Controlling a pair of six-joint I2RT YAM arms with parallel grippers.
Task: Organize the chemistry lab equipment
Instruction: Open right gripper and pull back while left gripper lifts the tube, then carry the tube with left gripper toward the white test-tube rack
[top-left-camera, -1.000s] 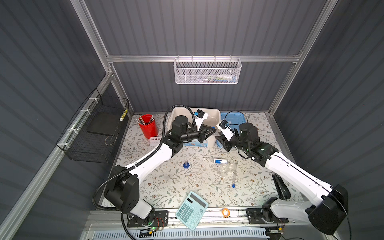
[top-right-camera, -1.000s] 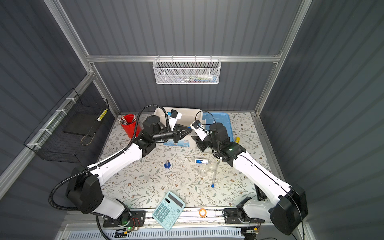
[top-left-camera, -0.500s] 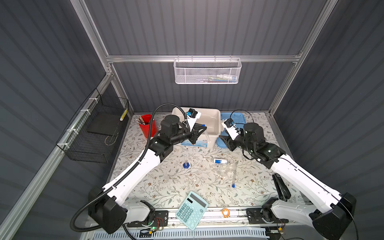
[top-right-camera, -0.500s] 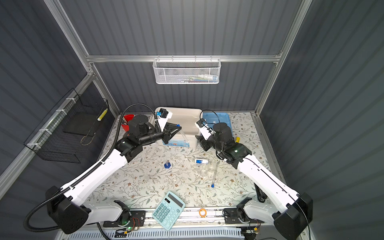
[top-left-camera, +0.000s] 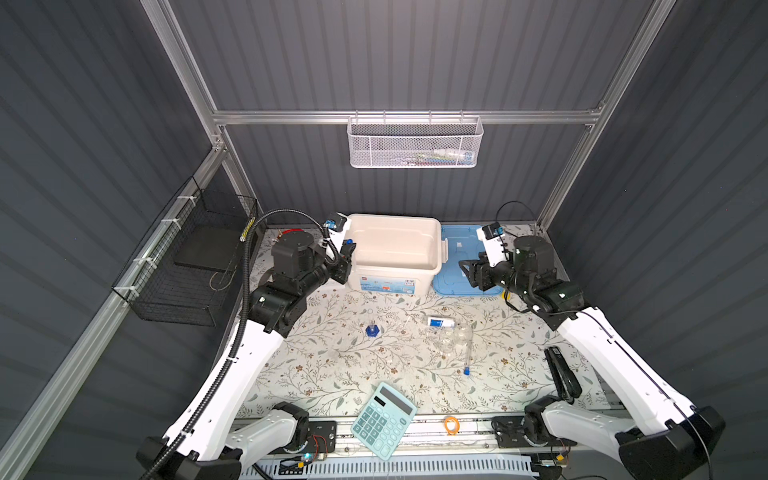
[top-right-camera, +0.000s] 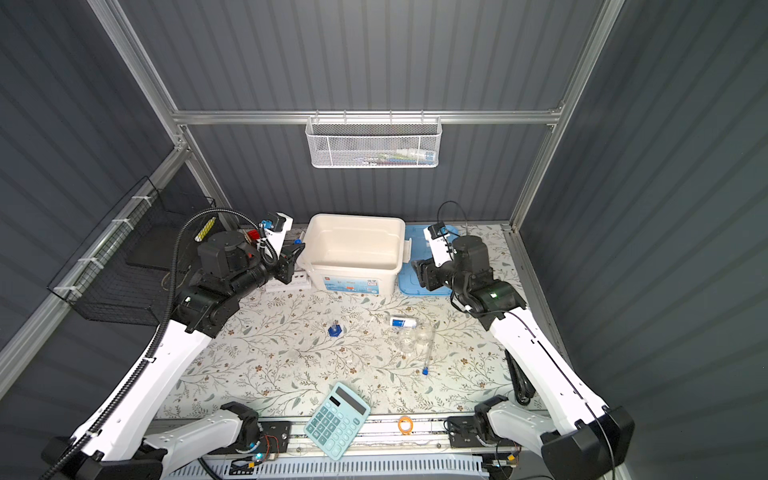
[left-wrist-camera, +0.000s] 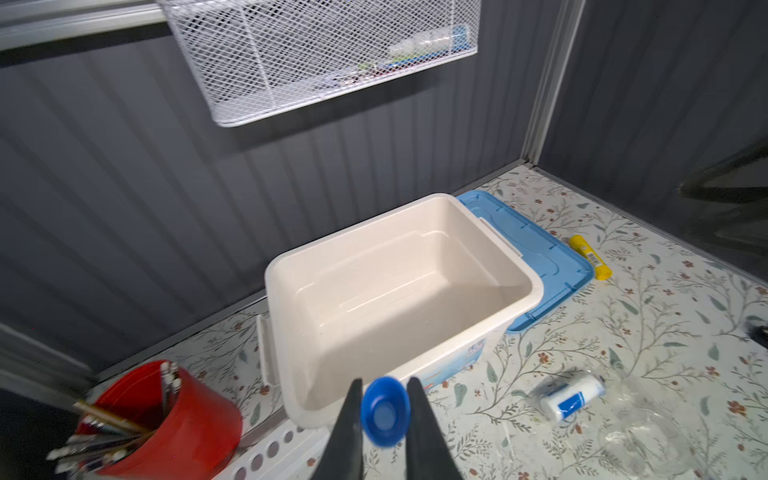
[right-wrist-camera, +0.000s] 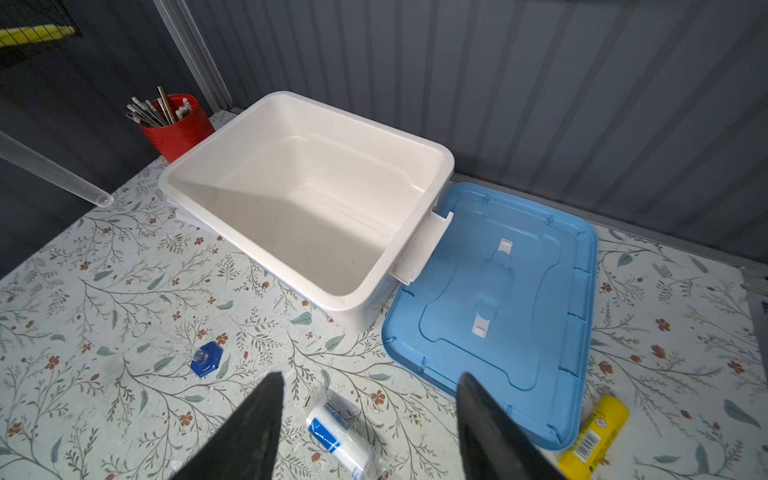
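Legible writing: none. The front label of the white storage bin (top-left-camera: 395, 270) and the blue-white label of the small bottle (right-wrist-camera: 332, 440) cannot be read. The yellow glue stick (right-wrist-camera: 594, 432) shows only a barcode.

The left end effector (left-wrist-camera: 384, 379) pinches a blue-capped test tube (left-wrist-camera: 384, 413) beside the bin's left wall. The right end effector (right-wrist-camera: 370, 376) stands spread and empty above the bottle. A second test tube (top-left-camera: 467, 357) and a blue-footed cylinder (top-left-camera: 372, 330) lie on the worktop (top-left-camera: 332, 365).

Change: a second ago the end effectors met before the bin. They are now well apart, and the right one has opened.
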